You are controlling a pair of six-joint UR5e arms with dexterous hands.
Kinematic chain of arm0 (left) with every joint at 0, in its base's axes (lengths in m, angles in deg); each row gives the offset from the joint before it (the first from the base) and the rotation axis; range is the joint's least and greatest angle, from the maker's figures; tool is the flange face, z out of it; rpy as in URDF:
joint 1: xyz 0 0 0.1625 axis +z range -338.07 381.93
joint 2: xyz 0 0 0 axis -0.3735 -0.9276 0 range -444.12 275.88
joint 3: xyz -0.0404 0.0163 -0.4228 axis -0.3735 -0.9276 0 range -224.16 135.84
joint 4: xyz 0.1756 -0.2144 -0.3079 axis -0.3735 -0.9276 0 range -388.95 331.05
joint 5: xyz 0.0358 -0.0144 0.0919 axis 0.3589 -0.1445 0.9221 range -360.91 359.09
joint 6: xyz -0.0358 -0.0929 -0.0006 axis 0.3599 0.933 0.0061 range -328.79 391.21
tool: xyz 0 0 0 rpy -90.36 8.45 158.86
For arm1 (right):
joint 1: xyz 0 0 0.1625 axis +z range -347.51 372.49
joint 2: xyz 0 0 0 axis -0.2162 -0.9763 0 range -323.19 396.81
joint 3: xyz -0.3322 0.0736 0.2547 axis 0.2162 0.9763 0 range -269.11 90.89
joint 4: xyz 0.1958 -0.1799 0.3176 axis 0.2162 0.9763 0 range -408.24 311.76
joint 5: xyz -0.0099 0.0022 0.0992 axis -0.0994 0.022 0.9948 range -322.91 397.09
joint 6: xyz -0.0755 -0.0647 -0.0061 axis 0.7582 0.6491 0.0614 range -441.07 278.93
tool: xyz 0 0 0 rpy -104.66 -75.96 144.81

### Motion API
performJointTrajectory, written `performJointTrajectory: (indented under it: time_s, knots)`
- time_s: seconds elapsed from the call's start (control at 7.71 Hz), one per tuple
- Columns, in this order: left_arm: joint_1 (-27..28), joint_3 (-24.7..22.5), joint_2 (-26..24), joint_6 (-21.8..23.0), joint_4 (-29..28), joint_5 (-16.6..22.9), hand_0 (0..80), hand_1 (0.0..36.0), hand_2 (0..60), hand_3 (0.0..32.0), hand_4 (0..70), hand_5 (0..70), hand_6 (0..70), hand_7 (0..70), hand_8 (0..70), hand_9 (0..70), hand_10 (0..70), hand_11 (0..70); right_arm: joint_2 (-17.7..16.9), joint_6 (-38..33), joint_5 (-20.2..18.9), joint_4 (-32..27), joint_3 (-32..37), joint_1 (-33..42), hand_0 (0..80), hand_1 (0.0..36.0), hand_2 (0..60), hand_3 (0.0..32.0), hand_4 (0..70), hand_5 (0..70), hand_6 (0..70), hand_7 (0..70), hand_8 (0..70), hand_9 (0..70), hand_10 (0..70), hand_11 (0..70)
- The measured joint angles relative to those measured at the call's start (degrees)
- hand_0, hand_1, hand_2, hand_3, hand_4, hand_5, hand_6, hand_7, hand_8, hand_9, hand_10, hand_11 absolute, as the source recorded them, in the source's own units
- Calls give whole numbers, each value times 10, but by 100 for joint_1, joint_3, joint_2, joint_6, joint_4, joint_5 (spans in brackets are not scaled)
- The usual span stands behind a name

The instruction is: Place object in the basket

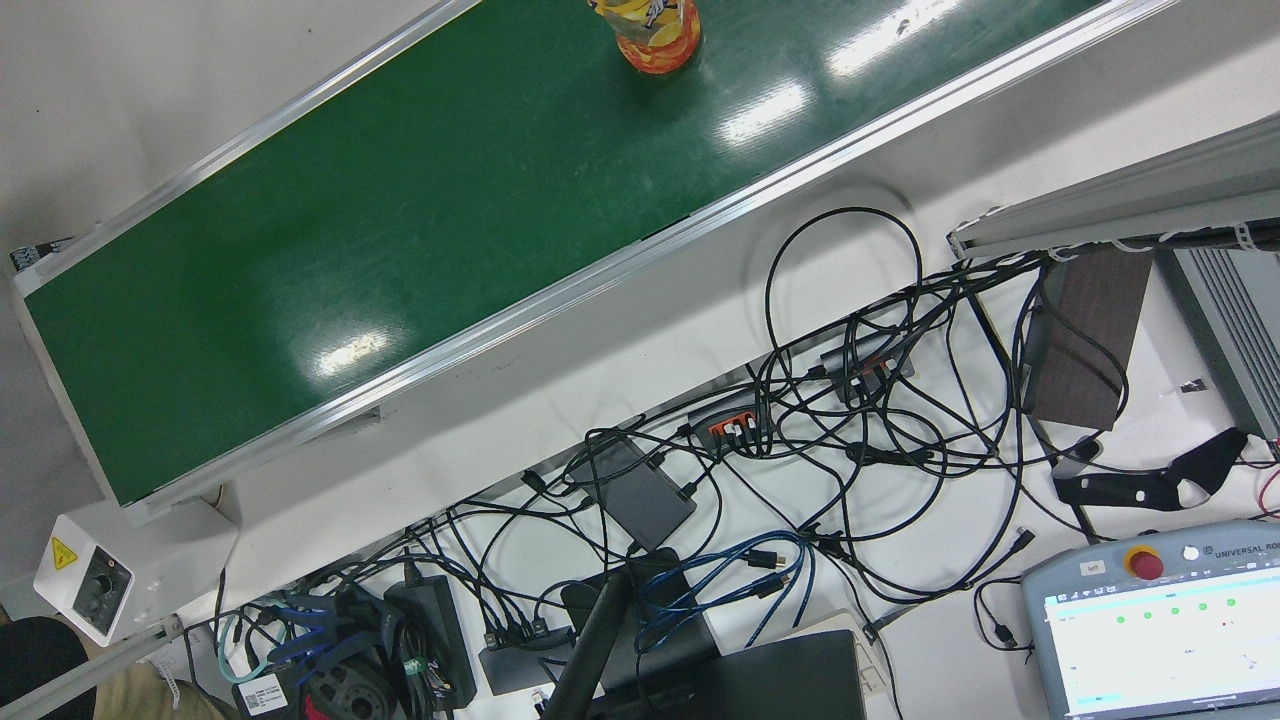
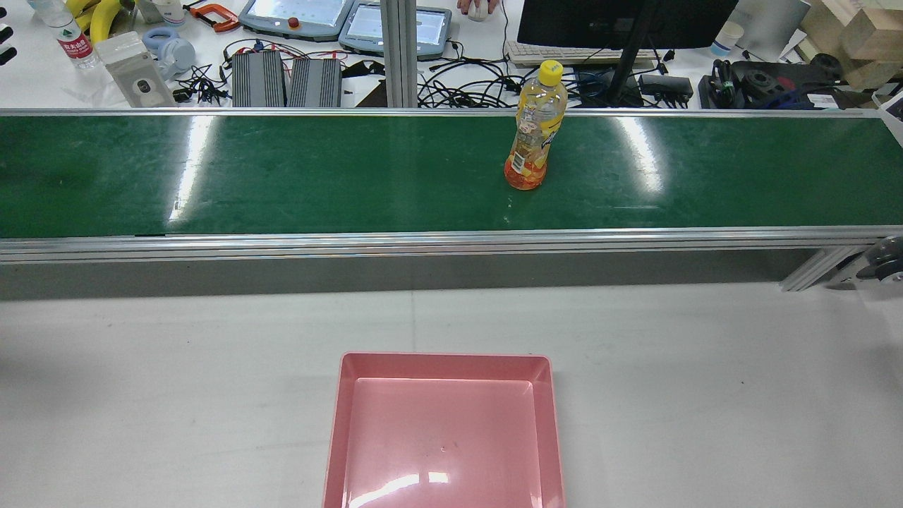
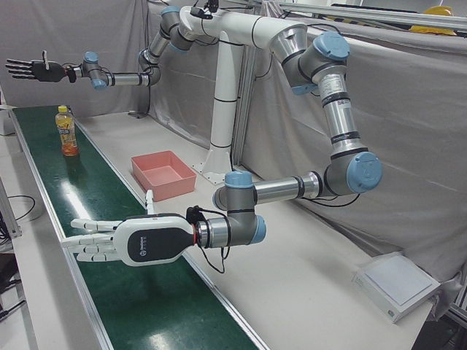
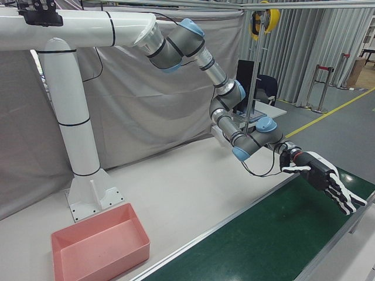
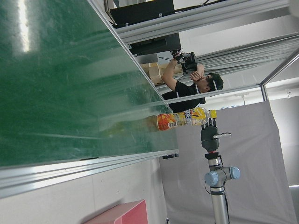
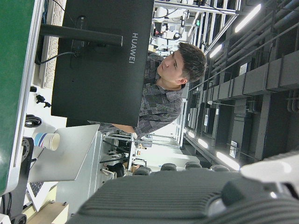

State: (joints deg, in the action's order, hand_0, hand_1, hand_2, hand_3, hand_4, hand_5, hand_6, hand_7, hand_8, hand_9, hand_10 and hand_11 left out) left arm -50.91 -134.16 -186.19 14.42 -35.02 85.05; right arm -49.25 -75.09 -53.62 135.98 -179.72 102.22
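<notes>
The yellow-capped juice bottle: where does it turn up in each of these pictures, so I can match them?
Front view: juice bottle at the top edge, cut off, only its base on the green conveyor belt.
Rear view: upright on the belt, right of centre.
Left-front view: far left, small, on the belt.
Right-front view: not in it.
Left hand view: lying sideways in the picture, centre-right.
Right hand view: not in it.
Shared landmark: the green belt.

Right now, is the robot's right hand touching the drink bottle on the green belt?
Apart. The left-front view shows the right hand open in the air above the belt, with clear space between it and the upright bottle.
</notes>
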Motion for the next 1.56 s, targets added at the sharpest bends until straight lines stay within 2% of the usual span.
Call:
performJointTrajectory:
  time_s: [1.56]
  knots:
    - [24, 0, -4, 0, 0, 0, 513, 62, 0, 0, 171, 104, 0, 0, 53, 98, 65, 105, 2, 0, 0, 0, 0, 0, 0, 0, 0, 0, 0, 0, 0, 0, 0, 0, 0, 0]
